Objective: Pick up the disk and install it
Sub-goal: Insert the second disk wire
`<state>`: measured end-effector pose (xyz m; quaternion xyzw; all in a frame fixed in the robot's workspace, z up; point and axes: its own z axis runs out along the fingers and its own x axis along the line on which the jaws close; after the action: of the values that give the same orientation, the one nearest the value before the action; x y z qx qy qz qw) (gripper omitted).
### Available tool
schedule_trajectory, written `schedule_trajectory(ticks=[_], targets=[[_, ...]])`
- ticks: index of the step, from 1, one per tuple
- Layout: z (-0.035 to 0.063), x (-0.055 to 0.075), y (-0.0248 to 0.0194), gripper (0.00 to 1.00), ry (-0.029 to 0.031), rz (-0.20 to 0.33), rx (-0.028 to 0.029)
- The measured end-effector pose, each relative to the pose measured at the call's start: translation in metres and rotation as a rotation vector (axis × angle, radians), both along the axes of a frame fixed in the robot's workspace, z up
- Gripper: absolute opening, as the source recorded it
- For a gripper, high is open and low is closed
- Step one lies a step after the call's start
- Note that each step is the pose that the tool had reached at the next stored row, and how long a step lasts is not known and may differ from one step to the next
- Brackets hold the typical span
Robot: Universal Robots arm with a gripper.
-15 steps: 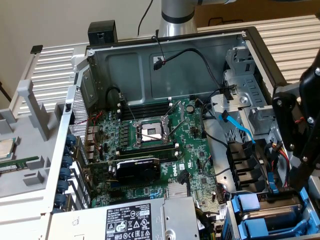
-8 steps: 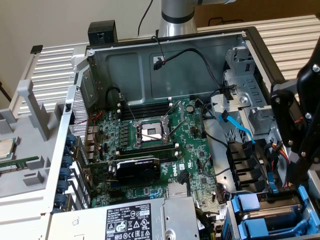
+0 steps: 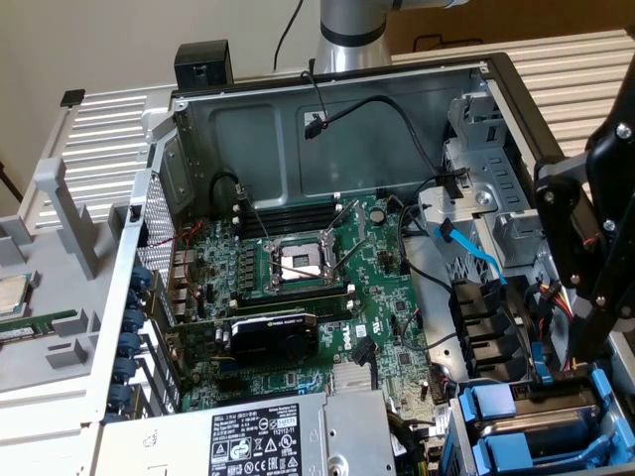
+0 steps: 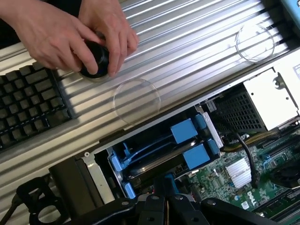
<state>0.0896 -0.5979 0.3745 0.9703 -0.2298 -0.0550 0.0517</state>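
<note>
Open computer case [image 3: 476, 79] lying on its side on the ribbed metal worktop [image 4: 197, 51], motherboard [image 3: 327, 288] exposed, with the bare processor socket [image 3: 298, 263] near its middle and a graphics card [image 3: 268, 337] toward the case's power-supply edge.

My arm [image 3: 595, 238] reaches in over the case's drive-bay corner at the exterior view's right, its black linkages angled steeply downward. My end effector [image 4: 164, 206] hangs directly above the drive bay, fingers clenched together; whether they grip anything cannot be told.

The disk [image 4: 159, 157], in its bright blue carrier frame, lies inside the drive bay at that corner of the case, two blue tabs [image 4: 183, 130] facing the motherboard side. The exterior view shows the same blue carriers [image 3: 526, 426] just below my arm.

On the worktop beside the case, a person's hands [image 4: 79, 33] close around a small black round object [image 4: 96, 58], next to a black keyboard [image 4: 28, 108].
</note>
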Motion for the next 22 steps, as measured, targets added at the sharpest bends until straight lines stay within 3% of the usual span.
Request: schedule_trajectory(ticks=[3,8,16,22], targets=[[0.0000,-0.0006,0.0009,0.11,-0.0015,0.010,0.0002],[0.0000,-0.0006,0.0009,0.11,-0.0015,0.100,0.0046],[0.0000,-0.0006,0.0010,0.11,-0.0019,0.230,0.0170],[0.0000,-0.0008,0.0012,0.11,-0.0017,0.275,0.0185]])
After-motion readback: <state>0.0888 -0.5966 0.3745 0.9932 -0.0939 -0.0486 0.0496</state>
